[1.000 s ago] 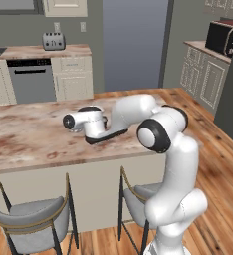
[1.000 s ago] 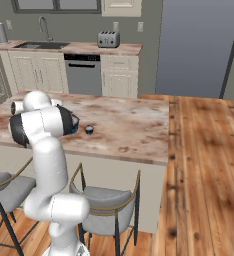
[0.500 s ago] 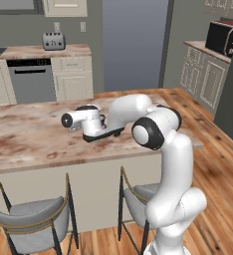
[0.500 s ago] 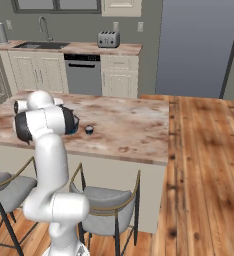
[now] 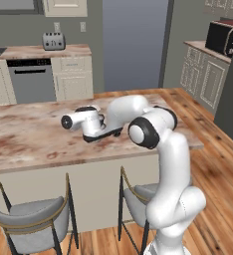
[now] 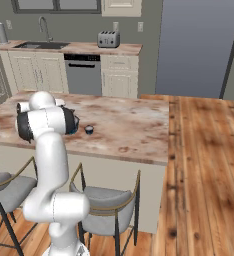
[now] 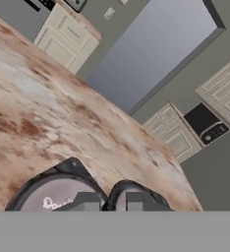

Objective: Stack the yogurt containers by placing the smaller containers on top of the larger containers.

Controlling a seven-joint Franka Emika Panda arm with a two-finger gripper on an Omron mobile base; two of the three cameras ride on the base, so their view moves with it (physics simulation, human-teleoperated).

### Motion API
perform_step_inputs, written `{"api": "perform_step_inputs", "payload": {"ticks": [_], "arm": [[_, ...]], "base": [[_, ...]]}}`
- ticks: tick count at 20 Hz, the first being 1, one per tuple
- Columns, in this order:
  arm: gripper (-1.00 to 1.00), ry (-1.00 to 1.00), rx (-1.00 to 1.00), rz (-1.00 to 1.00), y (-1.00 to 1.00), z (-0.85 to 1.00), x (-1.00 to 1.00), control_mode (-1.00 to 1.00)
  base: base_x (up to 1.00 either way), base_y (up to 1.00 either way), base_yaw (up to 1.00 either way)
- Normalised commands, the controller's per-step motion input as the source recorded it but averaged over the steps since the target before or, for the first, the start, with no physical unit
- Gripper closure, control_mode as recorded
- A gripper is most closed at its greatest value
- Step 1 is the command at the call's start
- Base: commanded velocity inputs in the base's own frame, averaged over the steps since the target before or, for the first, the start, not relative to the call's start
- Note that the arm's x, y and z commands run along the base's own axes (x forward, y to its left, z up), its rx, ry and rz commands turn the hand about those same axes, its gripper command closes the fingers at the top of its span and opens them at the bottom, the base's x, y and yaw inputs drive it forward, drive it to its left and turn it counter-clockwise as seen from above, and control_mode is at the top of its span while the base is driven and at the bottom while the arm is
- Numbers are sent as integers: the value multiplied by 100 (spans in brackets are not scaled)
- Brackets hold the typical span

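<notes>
Claw (image 7: 112,203) is hanging low over the island counter (image 6: 131,122), jaws pinched nearly together. The tips are straddling the black rim of the medium tub (image 7: 130,189) and appear to be gripping its wall. The widest tub (image 7: 48,195) is sitting just beside it, touching or almost touching; cannot tell which. The tiny tub (image 6: 89,129) is standing alone on the counter, right of the arm.
</notes>
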Motion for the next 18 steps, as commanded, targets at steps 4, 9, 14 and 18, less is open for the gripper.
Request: {"api": "perform_step_inputs", "payload": {"ticks": [4,9,14,18], "arm": [[100,-3,0,0,0,-19,9,-100],[100,0,0,0,0,-17,10,-100],[100,0,0,0,0,-12,16,-100],[100,0,0,0,1,-10,23,-100]], "base": [[0,0,0],[0,0,0],[0,0,0],[0,0,0]]}}
